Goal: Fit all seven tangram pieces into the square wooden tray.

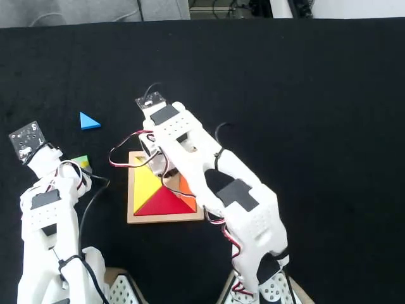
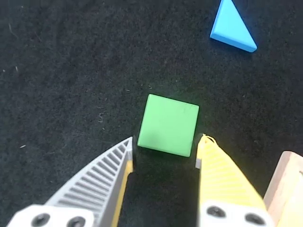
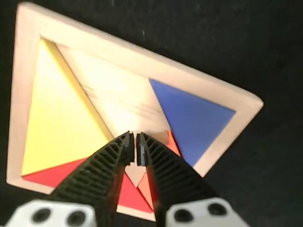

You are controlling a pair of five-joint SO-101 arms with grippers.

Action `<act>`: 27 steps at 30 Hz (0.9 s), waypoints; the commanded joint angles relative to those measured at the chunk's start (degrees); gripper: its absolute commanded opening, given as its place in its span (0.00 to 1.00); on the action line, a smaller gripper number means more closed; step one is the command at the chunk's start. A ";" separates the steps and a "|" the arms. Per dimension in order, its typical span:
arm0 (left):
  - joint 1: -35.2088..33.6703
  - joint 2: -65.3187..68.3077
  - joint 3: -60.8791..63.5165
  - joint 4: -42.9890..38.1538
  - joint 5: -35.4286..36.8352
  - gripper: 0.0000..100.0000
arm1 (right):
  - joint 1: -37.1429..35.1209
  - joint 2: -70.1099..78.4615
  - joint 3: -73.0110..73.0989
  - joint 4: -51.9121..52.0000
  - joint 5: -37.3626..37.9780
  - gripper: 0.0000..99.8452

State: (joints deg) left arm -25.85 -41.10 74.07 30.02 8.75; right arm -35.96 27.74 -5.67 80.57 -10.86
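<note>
Green square [image 2: 168, 124] sits between the wide left claw [image 2: 168, 138] tips, perhaps touching one.

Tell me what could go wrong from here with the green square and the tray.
1. The left gripper is open, with its fingertips only at the near corners of the green square. Closing there may twist the piece or squeeze it out.
2. The right gripper hangs shut over the bare gap in the tray. Bringing the square in now could cause a collision between the arms or nudge the seated pieces.
</note>
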 commanded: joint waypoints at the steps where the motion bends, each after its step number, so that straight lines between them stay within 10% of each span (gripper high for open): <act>1: 0.40 -0.70 -0.40 -1.05 -0.26 0.22 | 0.70 -6.20 -1.54 0.26 0.62 0.01; 27: 0.48 -0.70 -0.40 -1.14 -0.26 0.22 | -4.31 -3.74 0.04 -4.04 0.97 0.01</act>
State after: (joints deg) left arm -25.85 -41.10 74.07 30.02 8.75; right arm -39.30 28.44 -4.70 75.12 -10.86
